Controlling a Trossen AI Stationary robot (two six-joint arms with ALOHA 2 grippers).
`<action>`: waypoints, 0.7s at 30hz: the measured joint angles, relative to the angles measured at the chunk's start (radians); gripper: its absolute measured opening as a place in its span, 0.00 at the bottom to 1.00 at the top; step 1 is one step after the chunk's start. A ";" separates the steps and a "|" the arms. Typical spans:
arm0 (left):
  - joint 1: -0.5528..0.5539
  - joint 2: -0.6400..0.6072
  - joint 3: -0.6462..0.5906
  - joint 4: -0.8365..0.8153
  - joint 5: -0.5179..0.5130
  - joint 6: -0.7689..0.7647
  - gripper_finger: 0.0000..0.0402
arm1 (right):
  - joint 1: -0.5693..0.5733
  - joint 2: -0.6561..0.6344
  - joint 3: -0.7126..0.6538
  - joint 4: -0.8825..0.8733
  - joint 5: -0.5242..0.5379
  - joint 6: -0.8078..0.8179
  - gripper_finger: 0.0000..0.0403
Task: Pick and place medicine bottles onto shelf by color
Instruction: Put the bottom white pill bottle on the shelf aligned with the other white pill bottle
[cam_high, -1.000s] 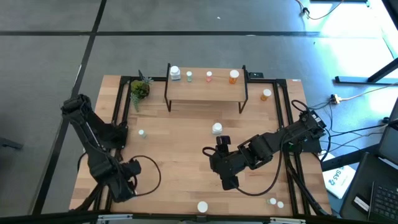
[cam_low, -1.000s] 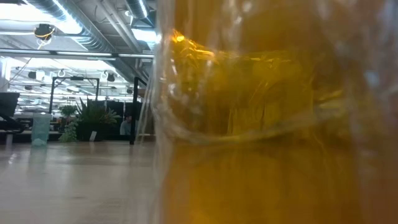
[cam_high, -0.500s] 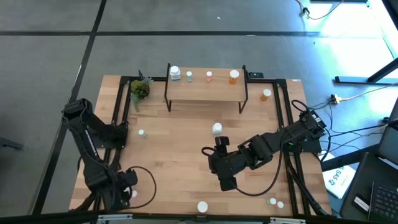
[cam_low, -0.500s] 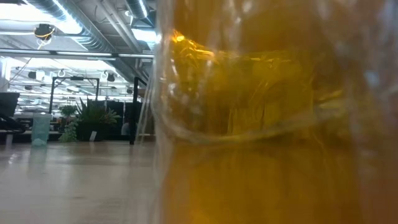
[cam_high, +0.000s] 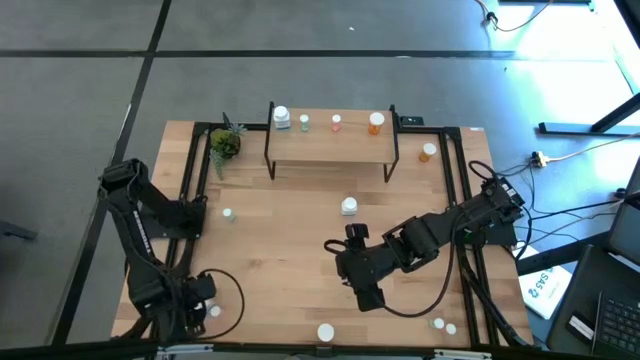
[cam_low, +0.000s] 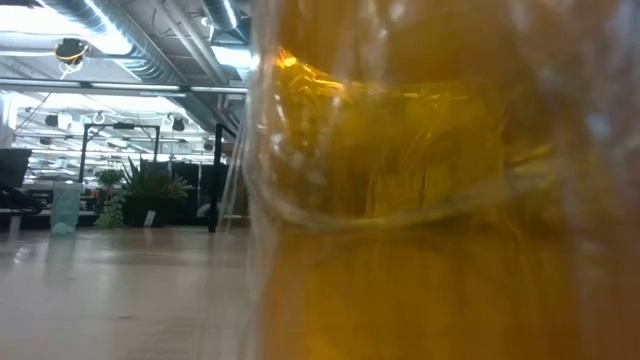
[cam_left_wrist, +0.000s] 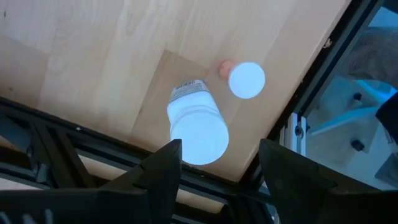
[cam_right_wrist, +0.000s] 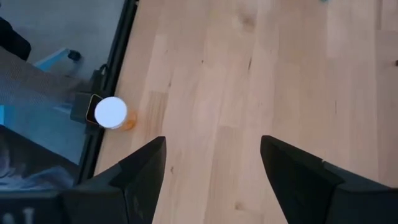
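1. Shelf (cam_high: 330, 145) carries four bottles: white (cam_high: 281, 118), green (cam_high: 305, 122), pink (cam_high: 336, 122), orange (cam_high: 375, 122)
2. Eight more bottles stand scattered on the table (cam_high: 280, 250)
3. Left gripper (cam_high: 190, 318), open and empty, hangs over a white bottle (cam_left_wrist: 198, 124) at the near-left corner
4. Right gripper (cam_high: 368, 296), open and empty, hovers mid-table

Four bottles (cam_high: 304, 122) on shelf (cam_high: 330, 147) — plant (cam_high: 224, 144) left

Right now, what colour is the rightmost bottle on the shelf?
Orange bottle, white cap; clearest in the high view.

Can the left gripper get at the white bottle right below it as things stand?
Probably yes: the left gripper hangs open above the white bottle; a smaller pink bottle stands apart beside it, leaving the way free.
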 joint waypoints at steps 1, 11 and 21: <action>-0.003 0.000 0.000 0.000 0.000 -0.001 0.52 | 0.000 0.000 0.000 0.000 -0.013 -0.003 0.66; -0.006 0.000 0.000 0.000 0.000 -0.026 0.52 | 0.000 0.000 0.000 0.004 -0.088 -0.050 0.66; -0.006 0.000 0.000 -0.006 -0.003 -0.047 0.52 | 0.000 0.000 0.000 0.004 -0.088 -0.048 0.66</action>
